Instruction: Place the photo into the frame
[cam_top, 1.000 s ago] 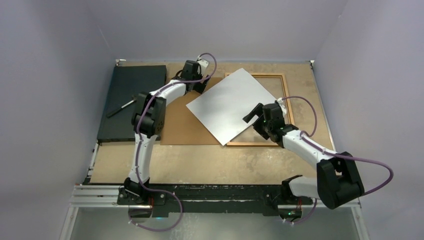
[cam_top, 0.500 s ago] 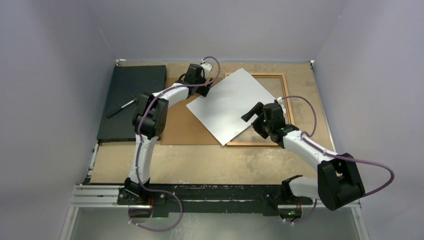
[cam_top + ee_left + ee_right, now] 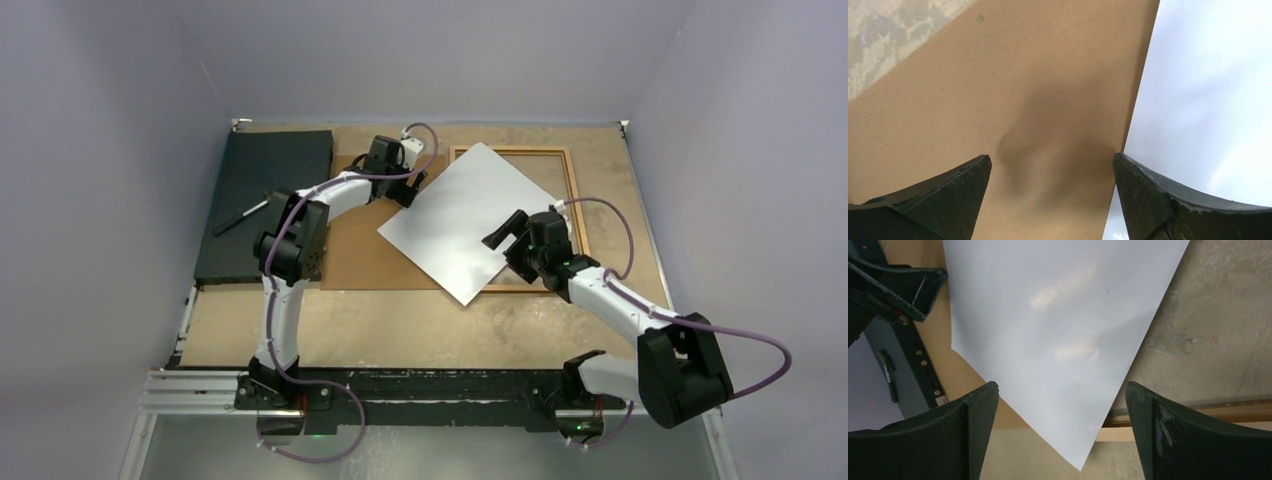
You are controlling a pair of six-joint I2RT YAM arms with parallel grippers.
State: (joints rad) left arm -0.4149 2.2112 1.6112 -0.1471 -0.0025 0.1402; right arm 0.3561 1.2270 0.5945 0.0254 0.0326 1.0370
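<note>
You've got the photo (image 3: 465,220) lying diagonal across the frame (image 3: 572,170). Your right gripper (image 3: 507,246), jaws wide, is over its near corner; your left gripper (image 3: 411,184), equally spread, flanks its left edge.

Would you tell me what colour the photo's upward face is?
The photo shows plain white, slightly glossy, clearest in the right wrist view.
</note>
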